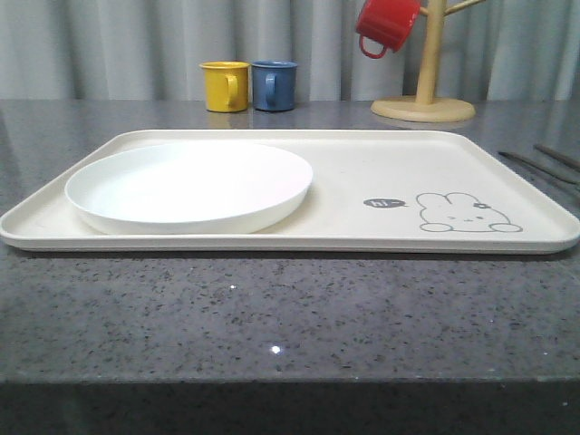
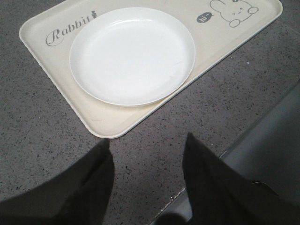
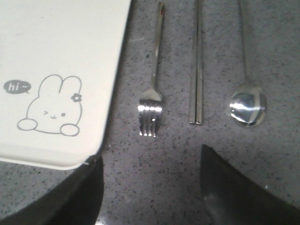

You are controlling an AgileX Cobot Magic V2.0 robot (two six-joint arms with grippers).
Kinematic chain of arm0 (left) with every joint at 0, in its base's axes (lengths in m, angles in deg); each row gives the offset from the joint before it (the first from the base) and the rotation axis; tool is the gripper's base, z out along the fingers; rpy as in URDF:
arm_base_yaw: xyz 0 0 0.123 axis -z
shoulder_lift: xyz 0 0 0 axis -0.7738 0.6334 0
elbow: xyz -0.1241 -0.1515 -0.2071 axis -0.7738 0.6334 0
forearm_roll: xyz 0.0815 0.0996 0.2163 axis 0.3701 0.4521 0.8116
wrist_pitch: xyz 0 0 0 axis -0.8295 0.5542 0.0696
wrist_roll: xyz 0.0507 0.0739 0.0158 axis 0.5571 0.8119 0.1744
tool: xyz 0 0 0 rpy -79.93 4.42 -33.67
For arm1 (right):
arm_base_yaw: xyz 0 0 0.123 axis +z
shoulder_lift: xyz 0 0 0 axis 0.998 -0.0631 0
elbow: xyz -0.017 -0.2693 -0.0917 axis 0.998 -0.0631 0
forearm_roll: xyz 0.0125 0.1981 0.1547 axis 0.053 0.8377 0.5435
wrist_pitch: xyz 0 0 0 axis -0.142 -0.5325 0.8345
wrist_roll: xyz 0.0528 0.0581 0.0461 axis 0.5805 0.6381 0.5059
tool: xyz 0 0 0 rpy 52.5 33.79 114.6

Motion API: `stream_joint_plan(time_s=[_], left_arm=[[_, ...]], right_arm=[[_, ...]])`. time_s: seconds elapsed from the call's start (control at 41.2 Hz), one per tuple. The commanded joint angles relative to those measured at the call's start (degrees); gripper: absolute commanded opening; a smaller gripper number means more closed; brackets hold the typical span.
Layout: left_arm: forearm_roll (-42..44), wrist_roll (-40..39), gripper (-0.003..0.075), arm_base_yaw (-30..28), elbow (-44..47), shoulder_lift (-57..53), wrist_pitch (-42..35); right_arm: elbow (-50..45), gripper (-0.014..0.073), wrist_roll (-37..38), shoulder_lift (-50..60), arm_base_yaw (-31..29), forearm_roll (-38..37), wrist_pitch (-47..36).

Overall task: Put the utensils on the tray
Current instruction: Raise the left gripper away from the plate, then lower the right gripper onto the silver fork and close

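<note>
The cream tray [image 1: 381,172] lies across the grey counter, with a rabbit drawing at its right end. Three silver utensils rest on the counter just right of it: a fork [image 3: 152,93] nearest the tray's edge, a pair of chopsticks [image 3: 196,70], then a spoon [image 3: 247,101]. Thin handles of the utensils [image 1: 539,168] show at the far right in the front view. My right gripper [image 3: 149,157] hovers open over bare counter, just short of the fork's tines. My left gripper [image 2: 147,143] is open and empty above the counter, off the tray's [image 2: 56,51] corner.
A round white plate [image 1: 188,186] occupies the tray's left half. A yellow mug [image 1: 225,86] and a blue mug [image 1: 274,85] stand behind the tray. A wooden mug tree [image 1: 424,100] at the back right holds a red mug [image 1: 385,25]. The counter's front edge [image 1: 290,381] is near.
</note>
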Motion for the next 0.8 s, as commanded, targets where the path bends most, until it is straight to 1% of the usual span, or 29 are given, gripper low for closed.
stream_joint_plan(time_s=[0.0, 0.121, 0.315, 0.412, 0.582, 0.776], left_arm=[[-1.19, -0.5, 0.0338, 0.43, -1.48, -0.11, -4.0], [-1.19, -0.5, 0.0338, 0.43, -1.48, -0.11, -4.0], [-1.19, -0.5, 0.0338, 0.43, -1.48, -0.11, -4.0], [-1.19, -0.5, 0.0338, 0.43, -1.48, -0.11, -4.0], [-1.19, -0.5, 0.0338, 0.43, -1.48, -0.11, -4.0], [-1.19, -0.5, 0.0338, 0.43, -1.48, -0.11, -4.0]], right_arm=[[7.21, 0.0476, -1.15, -5.19, 0.89, -0.21, 2.4], [13.18, 0.0476, -1.15, -12.2, 0.89, -1.91, 6.19], [20.28, 0.0476, -1.15, -22.43, 0.89, -2.87, 8.8], [22.85, 0.0476, -1.15, -26.74, 0.89, -2.87, 9.61], [26.65, 0.0476, -1.15, -33.84, 0.89, -5.33, 11.05], [29.56, 0.0476, -0.92, -40.22, 0.28, -5.52, 11.02]])
